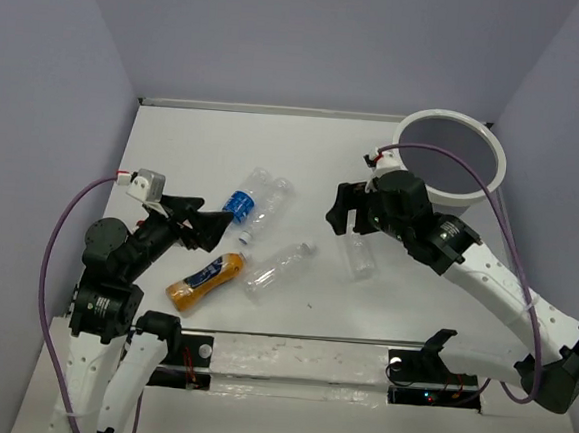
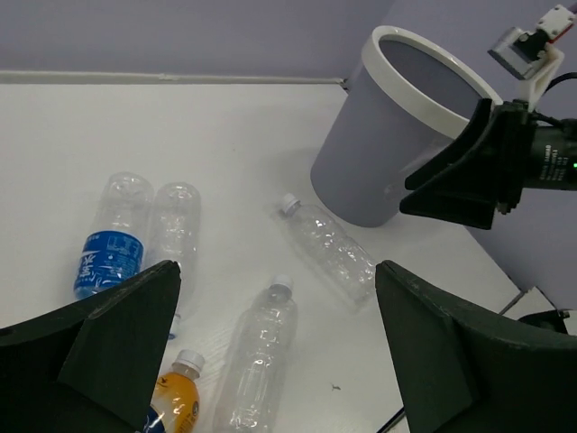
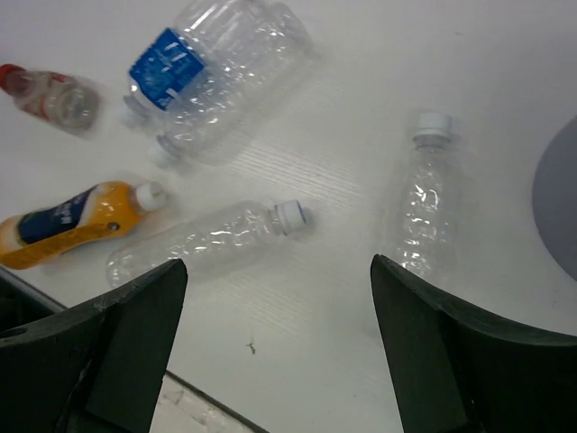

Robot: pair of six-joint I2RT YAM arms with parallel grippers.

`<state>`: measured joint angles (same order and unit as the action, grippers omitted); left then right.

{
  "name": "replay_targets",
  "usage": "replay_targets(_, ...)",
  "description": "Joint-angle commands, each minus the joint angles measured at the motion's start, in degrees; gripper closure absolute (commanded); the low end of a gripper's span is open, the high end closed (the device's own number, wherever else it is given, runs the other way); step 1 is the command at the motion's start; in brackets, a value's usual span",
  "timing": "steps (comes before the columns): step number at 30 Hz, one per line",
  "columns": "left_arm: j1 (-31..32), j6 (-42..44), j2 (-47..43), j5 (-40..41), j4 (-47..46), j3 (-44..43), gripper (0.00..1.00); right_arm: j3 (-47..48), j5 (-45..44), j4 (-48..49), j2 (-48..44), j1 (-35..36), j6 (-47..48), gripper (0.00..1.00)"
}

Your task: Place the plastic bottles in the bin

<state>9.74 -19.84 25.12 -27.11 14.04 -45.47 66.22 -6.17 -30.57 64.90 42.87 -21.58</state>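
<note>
White table [image 1: 195, 139], lavender walls [image 1: 314, 38] on three sides. One bin [image 1: 446, 115] stands in the far right corner. Six bottles lie mid-table: three clear bottles [image 1: 274, 195] [image 1: 277, 270] [image 1: 358, 257], one blue-labelled bottle [image 1: 241, 205], one orange bottle [image 1: 204, 281], and one small red-capped bottle [image 3: 50, 95] seen only from the right wrist. The left gripper [image 1: 218, 226] and right gripper [image 1: 341, 221] hover spread, holding nothing. Bare tabletop runs along the far wall.
</note>
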Motion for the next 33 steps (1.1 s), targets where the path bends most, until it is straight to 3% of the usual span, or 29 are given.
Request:
replay_targets(1,0.11,-1.08,1.86,-6.19,-2.88,1.88,0.01,-2.67,-11.57,-0.99,3.55,0.63,1.37,0.12)
replay_targets(5,0.19,-3.27,2.65,-14.70,-5.07,2.84,0.01,-3.64,-17.18,-0.55,8.21,0.63,1.19,0.11)
replay_targets(18,1.51,-5.39,6.51,-14.29,-2.88,4.78,0.04,-5.04,-22.39,2.09,19.72,0.63,2.25,0.17)
replay_targets(22,7.91,-5.21,8.09,-6.22,-1.48,4.17,0.06,-5.83,-22.04,3.93,23.41,0.63,2.25,0.17)
replay_targets(29,27.16,-6.09,16.51,20.03,2.30,1.88,0.04,-7.15,-21.60,7.44,28.08,-0.60,2.16,0.18)
replay_targets(33,35.25,-7.76,22.41,32.19,5.63,0.30,0.01,-7.50,-22.04,8.50,29.14,-0.60,2.33,0.32)
